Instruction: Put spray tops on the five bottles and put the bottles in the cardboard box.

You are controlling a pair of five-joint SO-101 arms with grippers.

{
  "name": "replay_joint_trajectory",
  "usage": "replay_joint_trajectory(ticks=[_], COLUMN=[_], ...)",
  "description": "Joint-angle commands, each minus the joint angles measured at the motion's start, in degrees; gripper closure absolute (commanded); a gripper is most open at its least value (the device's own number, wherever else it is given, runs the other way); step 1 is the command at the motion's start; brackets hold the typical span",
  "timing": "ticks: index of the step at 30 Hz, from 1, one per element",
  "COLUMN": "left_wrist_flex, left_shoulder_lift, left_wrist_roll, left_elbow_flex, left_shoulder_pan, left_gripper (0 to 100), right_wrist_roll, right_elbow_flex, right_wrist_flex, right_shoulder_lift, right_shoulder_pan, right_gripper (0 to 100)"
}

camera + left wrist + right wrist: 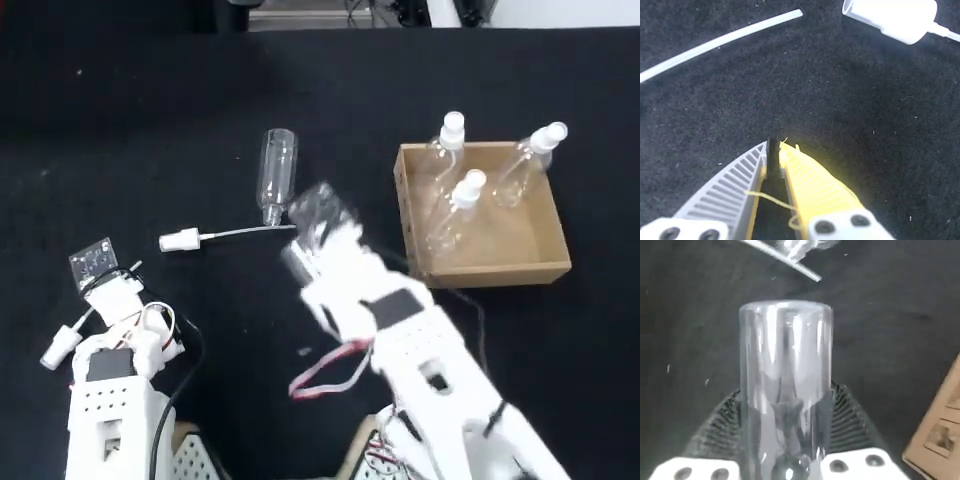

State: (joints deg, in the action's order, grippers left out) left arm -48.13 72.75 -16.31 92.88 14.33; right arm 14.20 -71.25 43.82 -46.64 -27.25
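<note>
Right jaws clasp a bottle (785,380); loose bottle (276,170) ahead.

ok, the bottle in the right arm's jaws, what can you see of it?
The held bottle is clear, plastic by the look, a straight-walled cylinder, seemingly empty. The jaws of the right gripper are shut on its sides, its flat, full-width end pointing away from the wrist camera; no spray top shows there. In the high view it is above the black table, between the lying bottle and the cardboard box.
</note>
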Motion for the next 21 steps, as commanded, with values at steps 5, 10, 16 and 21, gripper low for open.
replay_joint_trajectory(ticks=[5,10,16,21], left_wrist_flex=[0.62,0.62,0.62,0.62], left_shoulder_lift=[0.18,0.18,0.18,0.18], left_wrist_roll=[-0.26,-0.26,-0.26,-0.26], left_elbow_flex=[0.13,0.13,0.13,0.13], left_shoulder_pan=[0.4,0.4,0.4,0.4], left_gripper=[96,96,96,96], right_wrist_roll=[6.95,5.19,1.93,1.49], right_elbow_flex=[-0.75,4.44,17.8,19.21], right_wrist_flex=[2.99,7.74,23.91,31.12], right_shoulder_lift=[-3.65,0.13,1.27,1.27], right_shoulder_pan=[-3.16,-2.99,-3.16,-5.71], right_gripper=[84.0,83.2,82.5,68.6])
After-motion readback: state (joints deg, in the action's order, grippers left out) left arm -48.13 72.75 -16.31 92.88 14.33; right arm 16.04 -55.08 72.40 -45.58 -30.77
